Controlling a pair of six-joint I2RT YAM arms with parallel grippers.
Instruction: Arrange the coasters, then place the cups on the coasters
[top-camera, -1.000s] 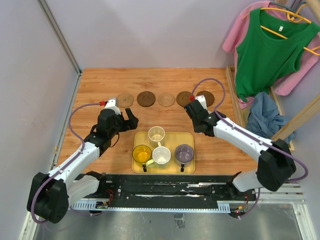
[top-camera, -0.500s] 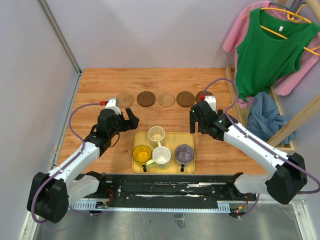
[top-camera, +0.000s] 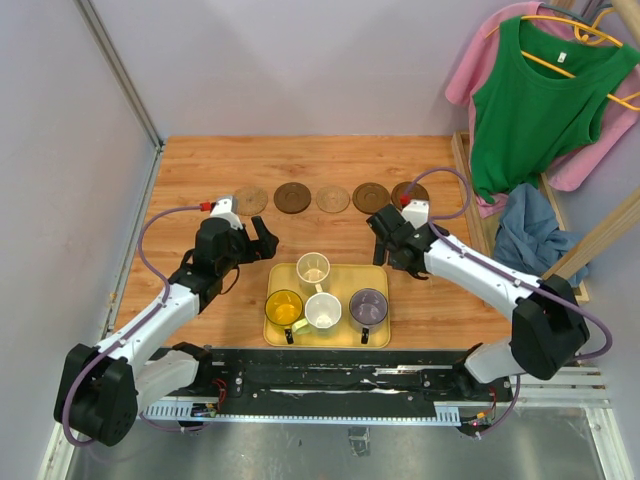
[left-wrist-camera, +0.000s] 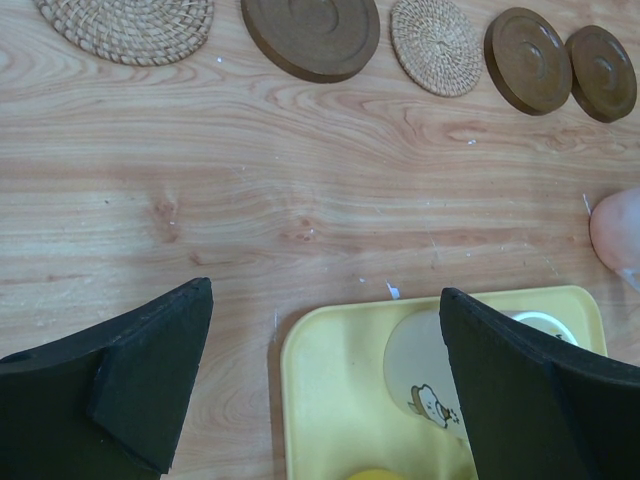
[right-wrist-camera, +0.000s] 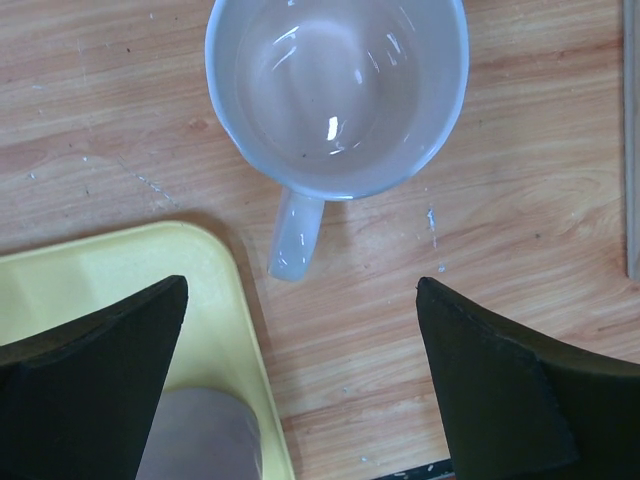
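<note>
Opened up almost on the spot, right gripper is now hovering, jaws spread wide and empty, over pale pink mug — mug is standing upright on the table, just beside yellow tray. Left gripper is hanging wide open — nothing held.

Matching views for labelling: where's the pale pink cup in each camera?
Top external: not visible, hidden beneath the right gripper.
Left wrist: pale pink cup, sliver at right edge.
Right wrist: top centre, upright, handle toward the tray.
Shared landmark: yellow tray.
</note>
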